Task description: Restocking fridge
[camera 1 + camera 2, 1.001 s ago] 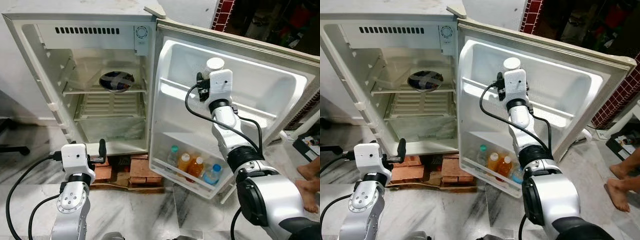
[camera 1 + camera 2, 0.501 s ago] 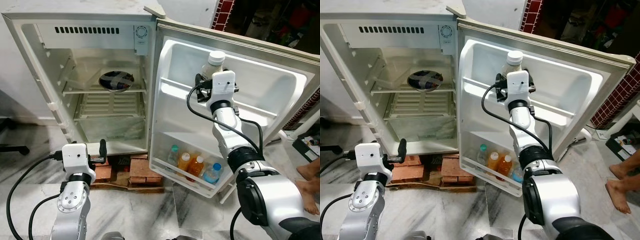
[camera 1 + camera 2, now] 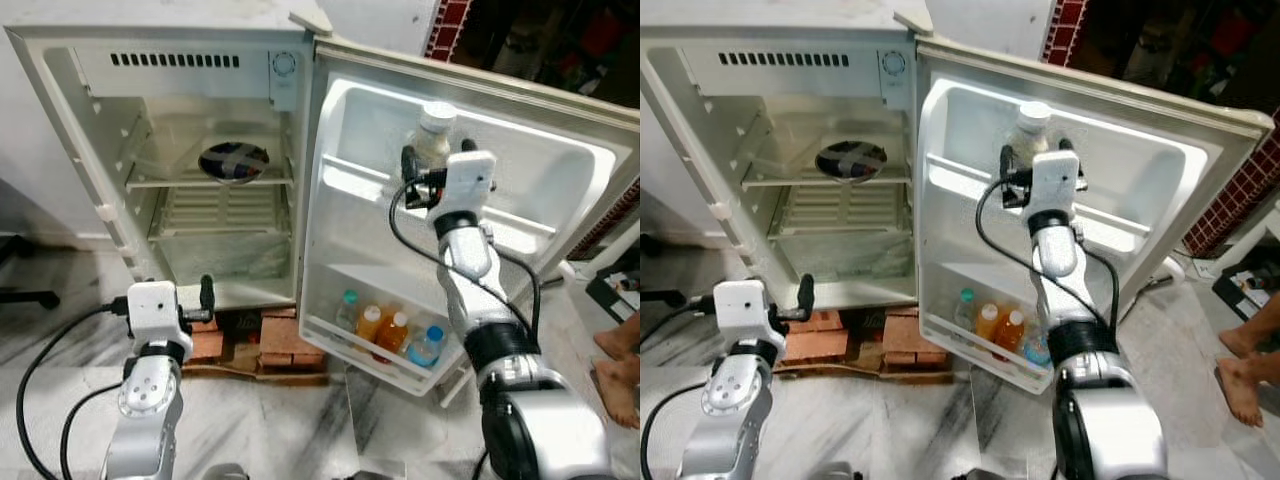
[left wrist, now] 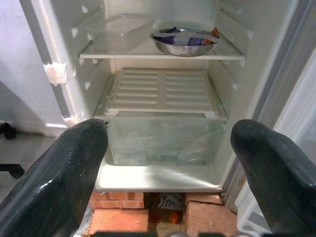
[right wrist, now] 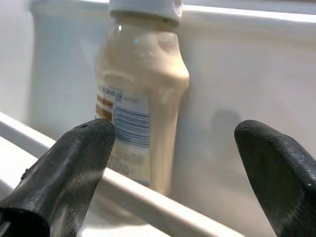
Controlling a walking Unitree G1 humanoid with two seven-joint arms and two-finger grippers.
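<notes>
The fridge [image 3: 60, 130] is standing open, with its door [image 3: 560, 170] swung wide to the right. A bottle of creamy beige drink with a white cap [image 5: 140, 98] is standing upright on the upper shelf of the door [image 5: 148, 195], behind the shelf rail. The right gripper [image 5: 173, 143] is hovering just in front of this bottle with its two black fingers [image 5: 69, 163] spread wide apart; they are not touching the bottle. On the bottom shelf of the door, four small drink bottles [image 3: 388, 335] are standing in a row.

Inside the fridge, a steel bowl [image 4: 185, 42] is resting on the glass shelf, above the clear crisper drawer [image 4: 163, 138]. The left gripper [image 4: 168, 173] is hanging low before the fridge, fingers apart and holding nothing. The fridge is sitting on red bricks [image 3: 270, 345]. A person's bare feet [image 3: 1245, 375] are showing at the right edge.
</notes>
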